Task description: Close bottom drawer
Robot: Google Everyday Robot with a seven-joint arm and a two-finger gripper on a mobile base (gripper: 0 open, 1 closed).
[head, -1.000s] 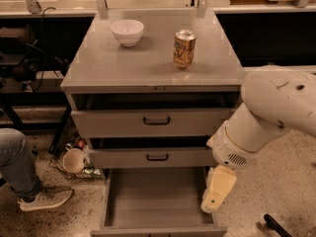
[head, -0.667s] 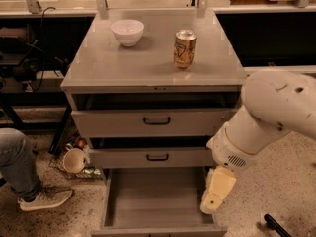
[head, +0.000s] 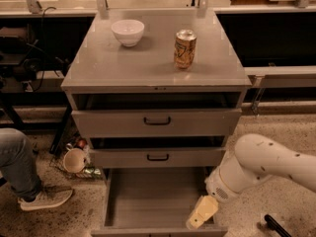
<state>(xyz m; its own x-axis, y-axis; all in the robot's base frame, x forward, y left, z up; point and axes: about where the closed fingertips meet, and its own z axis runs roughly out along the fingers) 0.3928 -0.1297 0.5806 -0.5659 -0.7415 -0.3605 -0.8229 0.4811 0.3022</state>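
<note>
Fingers (head: 205, 210) wide open, empty; gripper (head: 193, 224) over bottom drawer (head: 148, 196) front-right corner; get outside its front, push squarely inward.

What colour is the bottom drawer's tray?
Bottom drawer tray: plain grey, camera view. Gripper at its front right corner.

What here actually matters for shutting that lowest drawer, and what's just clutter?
Part of the job: bottom drawer, pulled out; gripper, low by its front corner.
Just lying about: white bowl and can on the cabinet top; mug on the floor.
</note>
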